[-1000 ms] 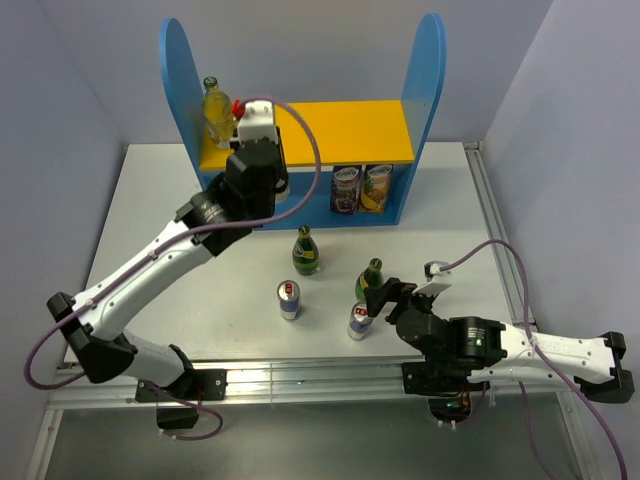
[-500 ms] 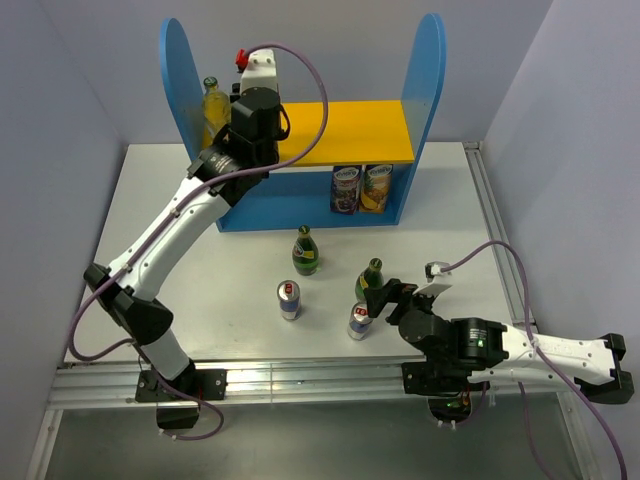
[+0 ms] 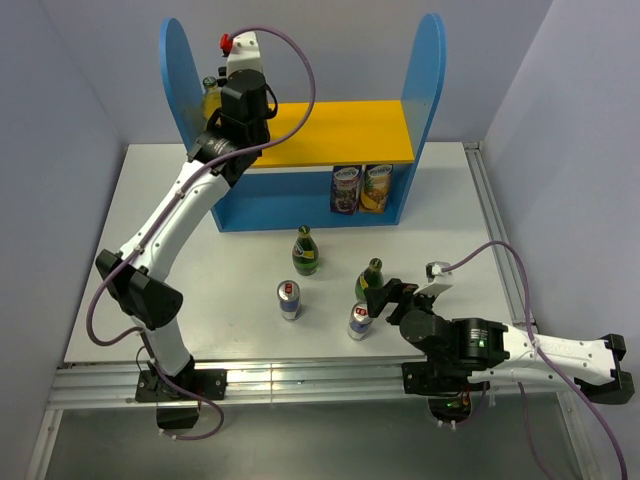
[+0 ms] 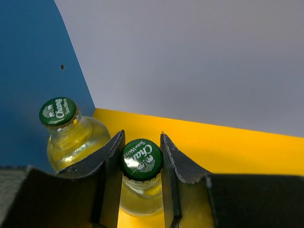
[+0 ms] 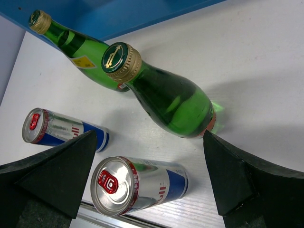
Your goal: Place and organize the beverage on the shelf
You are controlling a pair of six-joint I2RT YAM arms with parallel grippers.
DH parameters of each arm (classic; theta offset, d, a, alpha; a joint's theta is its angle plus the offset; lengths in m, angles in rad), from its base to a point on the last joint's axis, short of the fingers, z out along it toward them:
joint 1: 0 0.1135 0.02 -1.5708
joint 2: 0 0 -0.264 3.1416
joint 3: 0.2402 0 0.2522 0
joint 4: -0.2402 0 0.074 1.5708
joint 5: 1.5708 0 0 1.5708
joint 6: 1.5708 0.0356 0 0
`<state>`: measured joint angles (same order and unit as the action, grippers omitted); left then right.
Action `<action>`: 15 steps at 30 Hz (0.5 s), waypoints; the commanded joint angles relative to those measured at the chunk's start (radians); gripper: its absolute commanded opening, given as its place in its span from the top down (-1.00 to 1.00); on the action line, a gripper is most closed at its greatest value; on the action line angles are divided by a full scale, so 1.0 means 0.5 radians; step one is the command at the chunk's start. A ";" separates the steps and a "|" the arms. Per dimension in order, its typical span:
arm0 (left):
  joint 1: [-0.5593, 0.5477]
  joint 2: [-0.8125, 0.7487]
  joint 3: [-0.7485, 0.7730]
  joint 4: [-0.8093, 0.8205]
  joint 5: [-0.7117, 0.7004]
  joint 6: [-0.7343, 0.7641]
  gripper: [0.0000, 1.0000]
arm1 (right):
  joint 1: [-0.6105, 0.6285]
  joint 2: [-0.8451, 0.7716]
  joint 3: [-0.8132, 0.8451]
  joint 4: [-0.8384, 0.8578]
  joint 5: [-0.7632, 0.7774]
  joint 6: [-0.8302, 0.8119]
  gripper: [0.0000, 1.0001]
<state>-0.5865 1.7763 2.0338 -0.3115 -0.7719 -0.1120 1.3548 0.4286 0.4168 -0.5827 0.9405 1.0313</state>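
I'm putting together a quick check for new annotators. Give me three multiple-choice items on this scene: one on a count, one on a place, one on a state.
1. How many slim blue-silver cans stand on the table?
A) one B) two C) four

2. Where are the two pale-yellow bottles?
A) at the left end of the yellow upper board B) on the table C) on the lower tier

3. What is the left gripper doing?
A) open above the cans B) shut on a green bottle C) shut on a pale-yellow bottle

Answers:
1 B: the top view shows exactly two.
2 A: the left wrist view shows both over the yellow board, beside the blue side panel.
3 C: its fingers clamp the green cap of one.
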 commanded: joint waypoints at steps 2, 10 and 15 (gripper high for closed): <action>0.047 0.031 0.141 0.178 0.068 0.046 0.99 | -0.001 -0.001 -0.008 0.049 0.043 0.027 -0.99; 0.059 0.006 0.056 0.215 0.059 0.006 0.24 | -0.001 0.014 0.001 0.036 0.049 0.039 -0.99; 0.059 -0.031 0.062 0.160 0.074 -0.009 -0.92 | -0.001 0.011 0.001 0.030 0.052 0.048 -0.99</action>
<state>-0.5610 1.8091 2.0480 -0.2600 -0.7486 -0.1143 1.3548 0.4316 0.4168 -0.5835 0.9409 1.0328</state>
